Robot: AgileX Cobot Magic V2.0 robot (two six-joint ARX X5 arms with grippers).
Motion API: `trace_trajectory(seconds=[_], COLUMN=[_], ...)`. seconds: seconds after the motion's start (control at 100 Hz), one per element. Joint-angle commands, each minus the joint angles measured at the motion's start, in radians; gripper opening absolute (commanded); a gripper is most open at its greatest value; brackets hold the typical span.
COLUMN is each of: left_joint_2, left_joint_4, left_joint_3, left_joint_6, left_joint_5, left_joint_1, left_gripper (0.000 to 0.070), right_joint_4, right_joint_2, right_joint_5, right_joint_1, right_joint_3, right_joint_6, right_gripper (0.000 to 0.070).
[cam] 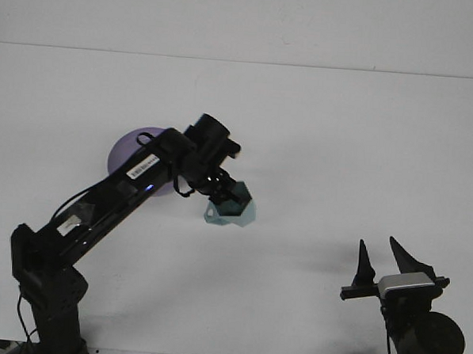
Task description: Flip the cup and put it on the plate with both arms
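Robot lab or test bench setup: plain white table (341, 151) against a bare white wall (245, 19) at 12 o'clock, two black robot arms mounted at 6–8 o'clock and 5 o'clock, exposed cables, no household furnishings or decor visible.

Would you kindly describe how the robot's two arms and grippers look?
Both are black. The left arm carries white labels and looped black cables near its wrist. The right gripper has two pointed black fingers on a silver-grey block.
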State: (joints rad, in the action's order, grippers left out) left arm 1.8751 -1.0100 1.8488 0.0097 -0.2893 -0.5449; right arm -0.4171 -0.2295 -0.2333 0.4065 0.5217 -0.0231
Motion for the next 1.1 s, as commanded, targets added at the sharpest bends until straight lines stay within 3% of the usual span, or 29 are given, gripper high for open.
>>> trace_trajectory(seconds=[0.0, 0.44, 1.09], left_joint_2=[-0.018, 0.010, 0.212], left_joint_4=[-0.033, -0.145, -0.071], left_joint_3=[0.053, 0.125, 0.125], left_joint_6=[0.012, 0.055, 0.061], left_joint_5=[0.007, 0.177, 0.177], left_joint_1=[0.055, 0.390, 0.505], left_gripper=[0.0013, 0.0013, 0.0013], right_joint_4=[0.005, 0.005, 0.004], right_joint_2=[0.000, 0.000, 0.000], right_joint_5=[-0.002, -0.001, -0.002], right_joint_1=[0.004, 0.005, 0.005], right_joint_3=[0.007, 0.007, 0.007], right_joint_6=[-0.009, -0.014, -0.014], right_gripper=[0.0373, 0.0373, 0.0373])
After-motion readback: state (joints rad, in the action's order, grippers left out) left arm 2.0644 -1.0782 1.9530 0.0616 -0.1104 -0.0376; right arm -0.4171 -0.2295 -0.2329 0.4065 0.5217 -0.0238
